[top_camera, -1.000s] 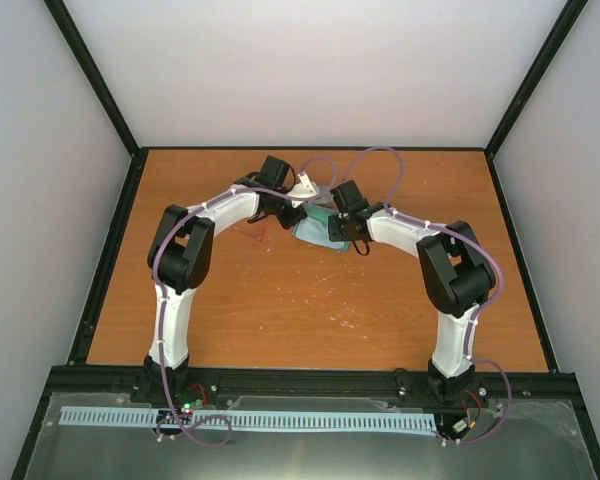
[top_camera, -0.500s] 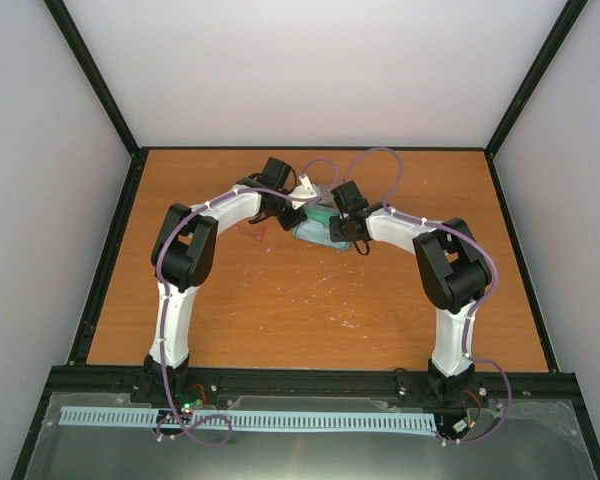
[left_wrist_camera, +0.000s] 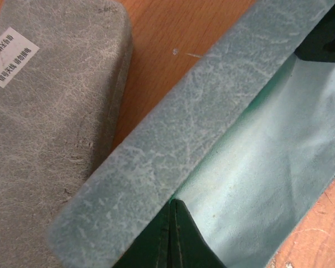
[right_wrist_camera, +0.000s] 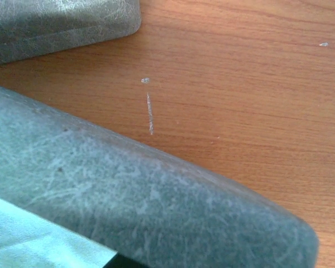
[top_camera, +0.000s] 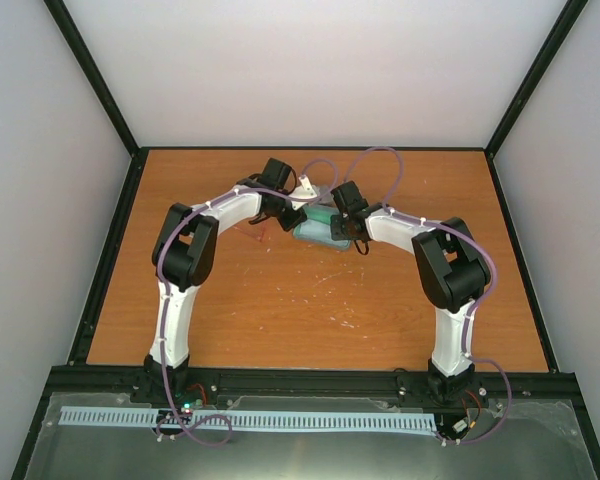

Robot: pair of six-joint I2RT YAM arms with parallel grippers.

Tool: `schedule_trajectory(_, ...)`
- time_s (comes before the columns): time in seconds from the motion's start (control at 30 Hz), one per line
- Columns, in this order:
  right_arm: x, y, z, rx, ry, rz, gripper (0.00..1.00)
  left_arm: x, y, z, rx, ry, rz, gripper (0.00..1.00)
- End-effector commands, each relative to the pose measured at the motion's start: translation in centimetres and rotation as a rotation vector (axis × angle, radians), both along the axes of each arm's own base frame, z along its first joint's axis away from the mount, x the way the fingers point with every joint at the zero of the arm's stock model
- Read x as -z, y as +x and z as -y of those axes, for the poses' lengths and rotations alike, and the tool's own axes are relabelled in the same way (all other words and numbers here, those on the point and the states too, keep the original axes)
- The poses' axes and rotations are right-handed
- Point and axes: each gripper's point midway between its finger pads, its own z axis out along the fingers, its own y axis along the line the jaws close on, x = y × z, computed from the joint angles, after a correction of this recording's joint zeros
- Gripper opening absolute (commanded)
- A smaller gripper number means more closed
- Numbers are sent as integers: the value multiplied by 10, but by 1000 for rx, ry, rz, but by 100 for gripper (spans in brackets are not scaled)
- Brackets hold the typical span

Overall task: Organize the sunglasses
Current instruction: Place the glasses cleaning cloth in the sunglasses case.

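The right arm's elbow has been drawn in toward the middle over the last second, and the blue-green case (left_wrist_camera: 173, 145) has been nudged a touch with it. The case is seen lying open, pale lining showing, just beside a grey case (left_wrist_camera: 50, 123).

The left gripper (left_wrist_camera: 172, 223) is pressed together right at the open case's near edge. Whether lining or wall is nipped between the fingers cannot be told. The right gripper (top_camera: 335, 222) is likewise closed at the far end of the case, and nothing can be made out in it.

The sunglasses (top_camera: 253, 233) are left flat on the table (top_camera: 310, 300), under the left forearm and apart from the case.

The danger is judged to be twofold. The lid could be let slip and the case dragged or snapped shut. The thin frame could also be swept or bent if the left arm is swung low across it.
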Motion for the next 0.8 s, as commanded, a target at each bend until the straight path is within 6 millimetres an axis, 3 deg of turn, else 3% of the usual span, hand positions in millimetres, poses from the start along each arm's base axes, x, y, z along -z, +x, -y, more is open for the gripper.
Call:
schedule_trajectory(0.0,-4,6,8,32,-16,32,3,1,14,0,-3,-4,25,0)
schedule_trajectory(0.17,10,2,7,26,-21,-4,3,2,15,-1,-8,0,21,2)
schedule_trajectory(0.27,11,3,7,31,-20,-5,5,2,15,-1,-13,3,21,9)
schedule_trajectory(0.57,-3,3,8,41,-6,17,34,-9,12,-4,-20,-1,39,38)
schedule_trajectory(0.77,-22,-5,10,48,17,48,39,-30,-1,-8,-19,-30,64,50)
